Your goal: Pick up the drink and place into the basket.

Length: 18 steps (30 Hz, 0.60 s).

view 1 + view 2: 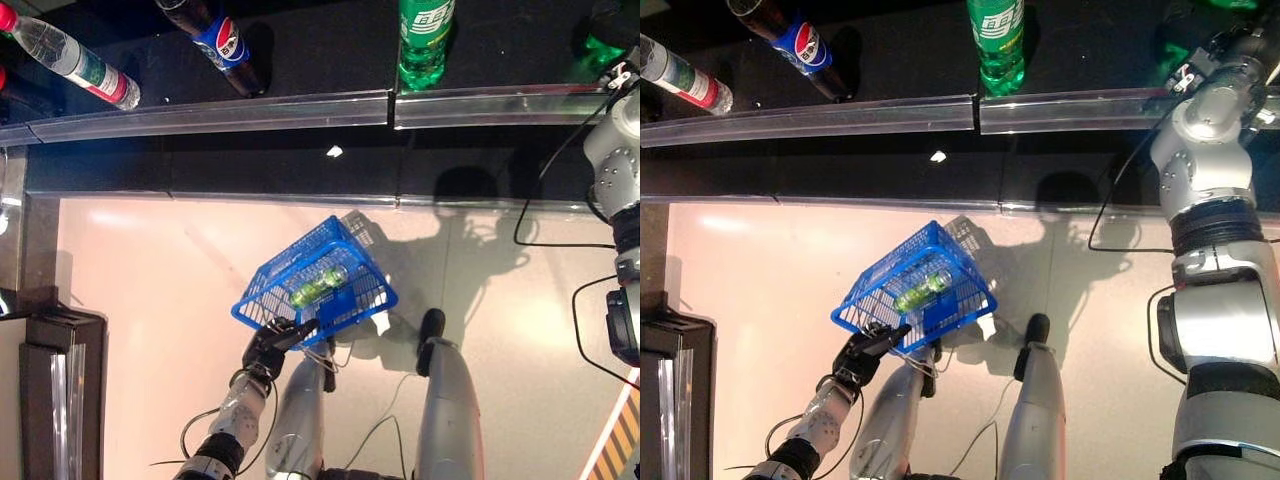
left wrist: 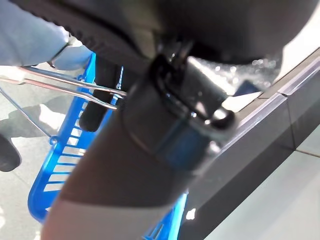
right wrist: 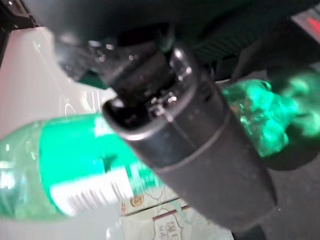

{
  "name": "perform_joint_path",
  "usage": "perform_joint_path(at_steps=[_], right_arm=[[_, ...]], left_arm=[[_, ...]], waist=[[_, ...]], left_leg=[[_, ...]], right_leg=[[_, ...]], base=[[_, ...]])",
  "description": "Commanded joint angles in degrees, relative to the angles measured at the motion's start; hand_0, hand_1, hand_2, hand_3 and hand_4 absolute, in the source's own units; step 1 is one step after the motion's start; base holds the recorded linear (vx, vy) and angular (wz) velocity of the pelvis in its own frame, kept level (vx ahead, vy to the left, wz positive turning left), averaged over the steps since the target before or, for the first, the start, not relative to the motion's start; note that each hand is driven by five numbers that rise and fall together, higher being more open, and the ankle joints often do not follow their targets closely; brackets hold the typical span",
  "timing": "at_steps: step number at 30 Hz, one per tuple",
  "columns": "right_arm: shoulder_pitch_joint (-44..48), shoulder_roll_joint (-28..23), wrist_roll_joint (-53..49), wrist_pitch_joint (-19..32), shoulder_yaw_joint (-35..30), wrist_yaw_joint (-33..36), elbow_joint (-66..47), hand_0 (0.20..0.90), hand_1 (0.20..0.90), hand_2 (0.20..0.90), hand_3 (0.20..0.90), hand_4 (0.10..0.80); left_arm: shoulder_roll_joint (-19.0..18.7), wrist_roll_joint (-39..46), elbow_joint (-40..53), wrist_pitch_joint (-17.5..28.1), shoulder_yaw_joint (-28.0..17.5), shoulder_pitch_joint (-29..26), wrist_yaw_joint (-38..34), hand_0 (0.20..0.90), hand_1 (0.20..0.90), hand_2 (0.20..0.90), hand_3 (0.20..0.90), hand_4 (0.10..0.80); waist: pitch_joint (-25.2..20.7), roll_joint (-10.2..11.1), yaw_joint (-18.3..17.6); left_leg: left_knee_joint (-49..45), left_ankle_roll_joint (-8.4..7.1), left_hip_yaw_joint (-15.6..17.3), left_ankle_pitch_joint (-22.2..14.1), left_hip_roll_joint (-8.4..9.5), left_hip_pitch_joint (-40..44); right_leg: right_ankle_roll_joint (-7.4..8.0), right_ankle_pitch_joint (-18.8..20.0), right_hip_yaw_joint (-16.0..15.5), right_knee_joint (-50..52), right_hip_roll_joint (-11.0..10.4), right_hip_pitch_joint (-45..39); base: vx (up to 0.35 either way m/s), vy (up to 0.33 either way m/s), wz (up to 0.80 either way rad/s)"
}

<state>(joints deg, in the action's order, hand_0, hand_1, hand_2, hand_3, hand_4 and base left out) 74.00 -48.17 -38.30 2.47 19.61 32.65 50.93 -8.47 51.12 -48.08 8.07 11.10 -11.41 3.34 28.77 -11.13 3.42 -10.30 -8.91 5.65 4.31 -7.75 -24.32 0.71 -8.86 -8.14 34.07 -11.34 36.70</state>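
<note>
Your left hand [image 1: 272, 345] has its fingers curled over the near rim of the blue basket [image 1: 262, 292], which hangs tilted above the pale floor [image 1: 150, 300]; in the left wrist view the basket's wire handle [image 2: 60, 85] runs beside the dark fingers. Inside that basket you can see one small green bottle [image 1: 318, 287] lying on its side against the mesh bottom. Your right hand [image 3: 190, 135] is up at the far right end of the dark shelf [image 1: 300, 60]; in its own wrist view a dark finger lies across a green drink bottle [image 3: 65, 170], just in front of it, but you cannot tell whether the hand is closed round it or only beside it. Along the same shelf, going from there toward your left, stand another green bottle [image 1: 426, 40], a dark cola bottle [image 1: 215, 40] with a blue label, and a clear water bottle [image 1: 75, 60] with a red and green label.
</note>
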Motion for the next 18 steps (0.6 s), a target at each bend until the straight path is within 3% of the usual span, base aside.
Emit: perform_joint_path(at_steps=[1, 13, 18], right_arm=[[12.2, -5.8, -0.1, 6.5, 4.6, -2.5, -2.4, 0.300, 0.300, 0.300, 0.200, 0.100], [11.4, -6.2, -1.1, 8.3, 3.1, -2.8, -7.5, 0.300, 0.300, 0.300, 0.200, 0.100], [7.3, -6.7, 0.8, 9.1, -0.9, -3.0, -15.8, 0.300, 0.300, 0.300, 0.200, 0.100]], left_arm=[[-10.3, 1.7, 0.5, 0.9, 1.7, 9.0, -0.7, 0.300, 0.300, 0.300, 0.200, 0.100], [-10.3, 6.2, 2.3, 3.4, -0.3, 9.4, 1.2, 0.300, 0.300, 0.300, 0.200, 0.100], [-9.6, 8.6, 3.7, 5.4, -1.8, 8.9, 2.5, 0.300, 0.300, 0.300, 0.200, 0.100]], waist=[[1.0, 0.9, 1.5], [1.0, 1.2, 0.6], [0.9, 1.5, -0.5]], left_leg=[[-4.7, 3.20, -1.5, 1.4, 1.79, -1.8], [-7.1, 3.25, -0.2, 0.2, 1.84, -0.1], [-9.8, 3.33, 0.6, -0.9, 1.85, 1.5]], right_leg=[[0.07, 4.0, -3.8, -8.9, 0.3, -3.8], [-0.34, 2.8, -3.7, -7.8, -0.1, -5.4], [-0.51, 1.6, -3.2, -6.0, -0.6, -7.3]], base=[[-0.039, 0.016, 0.06], [-0.043, 0.043, 0.01], [-0.016, 0.095, 0.00]])
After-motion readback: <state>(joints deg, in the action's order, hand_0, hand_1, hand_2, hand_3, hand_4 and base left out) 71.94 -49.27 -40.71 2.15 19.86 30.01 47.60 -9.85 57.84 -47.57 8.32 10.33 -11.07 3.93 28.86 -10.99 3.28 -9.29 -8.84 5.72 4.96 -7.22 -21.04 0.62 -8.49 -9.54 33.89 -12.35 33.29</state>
